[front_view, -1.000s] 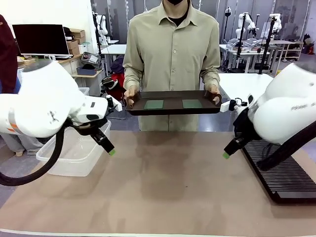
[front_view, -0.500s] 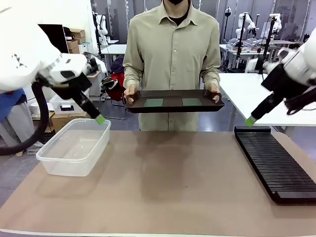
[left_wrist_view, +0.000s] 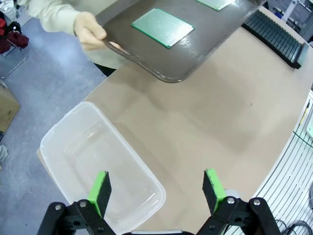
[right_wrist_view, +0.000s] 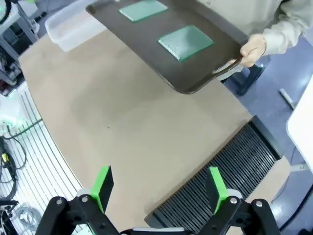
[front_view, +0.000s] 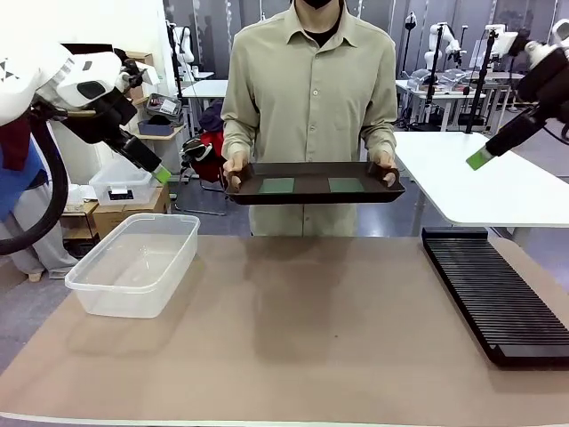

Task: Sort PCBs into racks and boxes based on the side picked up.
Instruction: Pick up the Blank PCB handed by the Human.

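Risk: tray (front_view: 311, 197) hand-held (person may tilt it), so your descent could skid PCBs (front_view: 276, 187) or clip tray rim. A misread face sends board to wrong home, tub (front_view: 98, 286) or rack (front_view: 493, 294). Left fingers (left_wrist_view: 100, 188) spread wide, holding nothing; right fingers (right_wrist_view: 103, 185) same. Both PCBs flat on tray, around 12 o'clock from each pair in wrist views, well apart.

Left arm (front_view: 53, 76): stood raised at 10 o'clock; left gripper (left_wrist_view: 156, 190) had jaws spread wide. Right arm (front_view: 544, 82): raised at 2 o'clock; right gripper (right_wrist_view: 159, 190) likewise spread.
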{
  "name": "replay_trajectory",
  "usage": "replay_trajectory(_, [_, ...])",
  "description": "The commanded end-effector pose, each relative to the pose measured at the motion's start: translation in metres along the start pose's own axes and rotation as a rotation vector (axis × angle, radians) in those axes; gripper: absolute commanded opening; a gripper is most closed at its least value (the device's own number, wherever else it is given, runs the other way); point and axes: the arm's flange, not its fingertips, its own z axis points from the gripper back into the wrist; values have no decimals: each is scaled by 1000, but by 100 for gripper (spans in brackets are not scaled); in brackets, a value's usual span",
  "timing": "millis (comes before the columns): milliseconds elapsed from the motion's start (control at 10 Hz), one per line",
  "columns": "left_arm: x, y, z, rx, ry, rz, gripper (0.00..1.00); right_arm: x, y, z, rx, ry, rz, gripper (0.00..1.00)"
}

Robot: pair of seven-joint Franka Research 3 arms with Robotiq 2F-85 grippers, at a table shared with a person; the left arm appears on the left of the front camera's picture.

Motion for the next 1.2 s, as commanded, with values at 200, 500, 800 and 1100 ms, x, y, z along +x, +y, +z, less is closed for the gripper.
replay_trajectory(200, [1, -8, -4, -7, 8, -20, 100, 3, 6, -11, -11, 41, 12, 100])
replay_trajectory(500, [5, -5, 2, -112, 1, -37, 100, 4, -1, 3, 30, 36, 1, 100])
replay_trajectory(800, [9, 5, 21, -297, -61, -45, 100, 11, -12, 20, 46, 61, 13, 100])
replay_trajectory(1100, [15, 3, 37, -355, -114, -74, 100, 14, -12, 35, 26, 64, 21, 100])
